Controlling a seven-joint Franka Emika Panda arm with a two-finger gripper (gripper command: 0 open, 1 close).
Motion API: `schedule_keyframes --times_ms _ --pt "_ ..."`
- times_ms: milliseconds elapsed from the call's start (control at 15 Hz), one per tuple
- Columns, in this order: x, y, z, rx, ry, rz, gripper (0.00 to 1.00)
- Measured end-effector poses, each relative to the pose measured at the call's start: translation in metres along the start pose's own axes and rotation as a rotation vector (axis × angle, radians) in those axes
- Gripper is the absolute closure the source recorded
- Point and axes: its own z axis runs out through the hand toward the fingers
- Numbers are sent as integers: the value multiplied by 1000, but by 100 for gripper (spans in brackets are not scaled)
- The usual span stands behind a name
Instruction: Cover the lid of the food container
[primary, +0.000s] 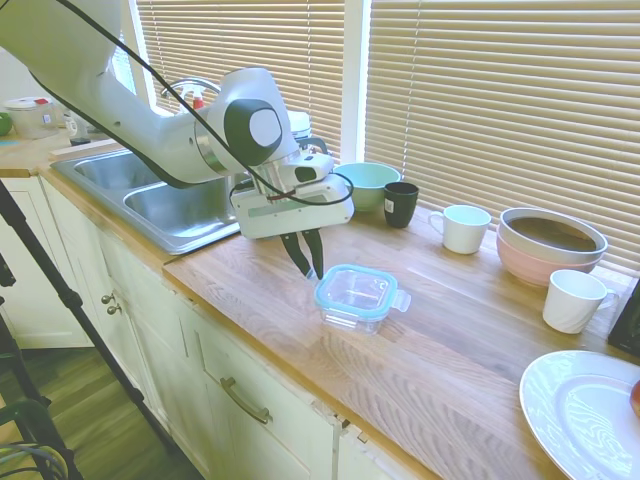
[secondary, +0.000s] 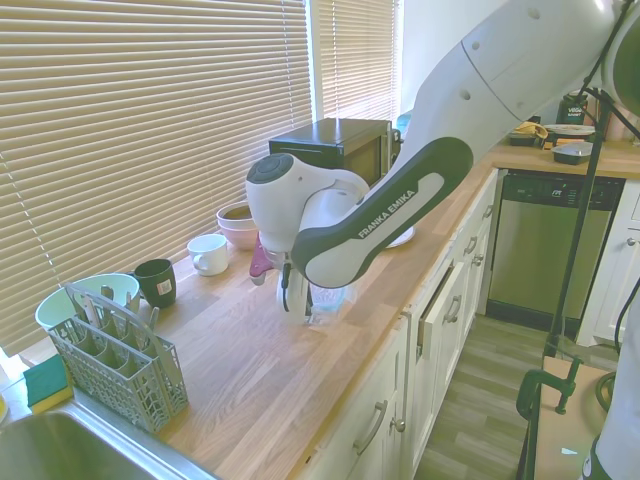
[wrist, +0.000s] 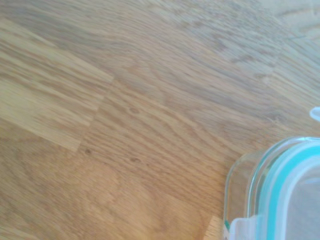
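A: First exterior view is showing the lid sitting on the food container, blue rim lining up with the glass, near the front edge of the wooden tabletop.

B: Is it seating flat?

A: Looking roughly level; whether the snap tabs are engaging, I cannot tell.

B: And the jaws?

A: Hanging just beside the container's sink-side corner, nearly closed, gripping nothing.

B: So a good finish is meaning a press straight down on the lid's middle, not its rim, so the dish is not tipping or sliding.

A: Agreed. Farther out, the black cup, white mugs and stacked bowls are standing well apart.
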Motion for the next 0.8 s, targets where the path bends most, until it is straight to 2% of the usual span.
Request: schedule_keyframes --times_ms 200,400,600,800 --pt "2 2 -11 16 21 21 0" --pt "-11 17 -42 96 29 101 0" --pt "-50 53 -59 172 -8 217 0" --pt "-87 92 -55 199 -45 325 0"
